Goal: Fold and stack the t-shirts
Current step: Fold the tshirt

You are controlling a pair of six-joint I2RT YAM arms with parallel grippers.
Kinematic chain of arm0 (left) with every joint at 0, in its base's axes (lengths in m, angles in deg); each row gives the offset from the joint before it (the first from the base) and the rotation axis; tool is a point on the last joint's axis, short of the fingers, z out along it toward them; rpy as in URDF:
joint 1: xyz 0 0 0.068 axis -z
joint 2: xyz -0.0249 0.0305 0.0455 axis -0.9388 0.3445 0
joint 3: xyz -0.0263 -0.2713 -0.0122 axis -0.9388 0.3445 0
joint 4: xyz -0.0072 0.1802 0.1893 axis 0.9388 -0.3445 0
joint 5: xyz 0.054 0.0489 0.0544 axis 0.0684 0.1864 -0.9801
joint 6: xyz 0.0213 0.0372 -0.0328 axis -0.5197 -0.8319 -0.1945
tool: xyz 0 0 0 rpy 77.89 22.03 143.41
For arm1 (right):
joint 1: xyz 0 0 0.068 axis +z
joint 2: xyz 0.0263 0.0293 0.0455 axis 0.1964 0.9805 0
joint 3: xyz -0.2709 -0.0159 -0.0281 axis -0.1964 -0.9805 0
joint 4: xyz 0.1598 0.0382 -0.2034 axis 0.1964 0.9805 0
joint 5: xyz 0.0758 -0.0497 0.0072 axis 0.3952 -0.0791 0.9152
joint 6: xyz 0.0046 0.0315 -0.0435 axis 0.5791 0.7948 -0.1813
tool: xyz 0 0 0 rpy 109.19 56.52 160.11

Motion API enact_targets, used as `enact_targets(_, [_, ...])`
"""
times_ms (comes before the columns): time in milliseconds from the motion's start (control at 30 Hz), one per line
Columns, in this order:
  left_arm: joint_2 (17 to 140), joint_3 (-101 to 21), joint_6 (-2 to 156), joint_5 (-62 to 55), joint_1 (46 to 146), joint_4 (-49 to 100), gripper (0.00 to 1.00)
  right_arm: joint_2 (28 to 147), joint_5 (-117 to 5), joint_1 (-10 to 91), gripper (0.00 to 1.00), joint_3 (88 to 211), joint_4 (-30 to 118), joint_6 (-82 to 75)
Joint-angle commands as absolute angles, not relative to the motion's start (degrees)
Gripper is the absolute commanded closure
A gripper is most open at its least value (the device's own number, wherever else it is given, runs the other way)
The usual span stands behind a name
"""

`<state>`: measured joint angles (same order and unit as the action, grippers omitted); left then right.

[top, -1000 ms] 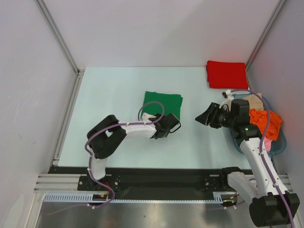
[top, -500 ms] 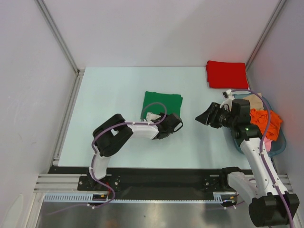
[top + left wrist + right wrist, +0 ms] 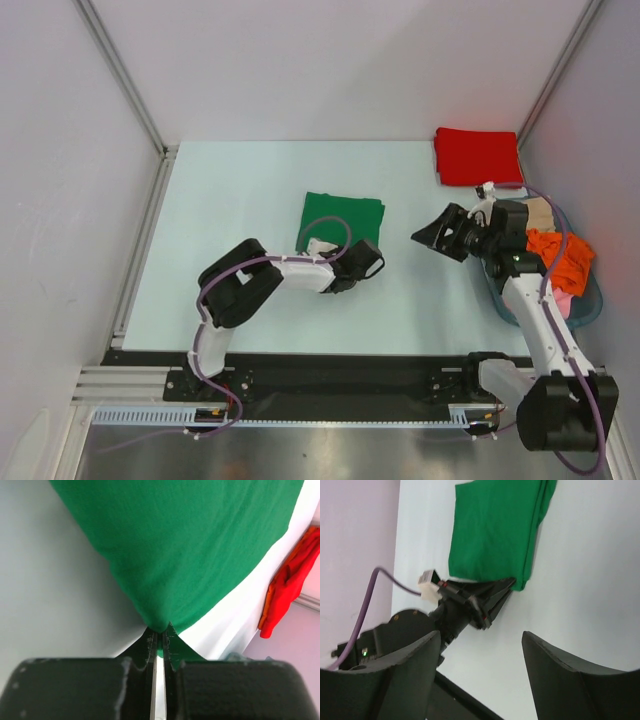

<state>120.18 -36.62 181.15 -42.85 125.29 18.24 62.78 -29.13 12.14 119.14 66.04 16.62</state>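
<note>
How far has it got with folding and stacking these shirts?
Done: the red shirt lies folded in the far right corner, and the green shirt looks folded at the centre. In hand: the left gripper is shut on the green shirt's near corner; the right gripper is open, holding nothing. Remaining: green is not yet stacked on red, and orange, pink and beige garments wait in the blue bin.

We see green tee (image 3: 343, 218) folded flat at centre, near corner pinched; red tee (image 3: 477, 156) folded far right; orange garment (image 3: 550, 248) bunched right edge.
</note>
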Motion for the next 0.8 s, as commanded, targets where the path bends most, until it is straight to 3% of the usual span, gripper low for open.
enact_targets(0, [117.4,-33.1,194.5,-42.6,123.5,13.5,0.96,67.6,-22.7,8.7,0.27,117.7,54.3,21.2])
enact_targets(200, [109.9,-27.4,187.9,-40.6,120.8,14.6,1.00,83.2,-19.3,7.5,0.19,124.1,53.6,18.9])
enact_targets(500, [108.7,-28.2,179.7,-32.6,119.9,20.3,1.00,102.4,-13.4,10.9,0.18,126.8,30.5,26.0])
enact_targets(767, [102.8,-28.1,176.8,-32.2,119.4,19.8,1.00,112.1,-14.7,14.9,0.18,132.2,32.2,24.5])
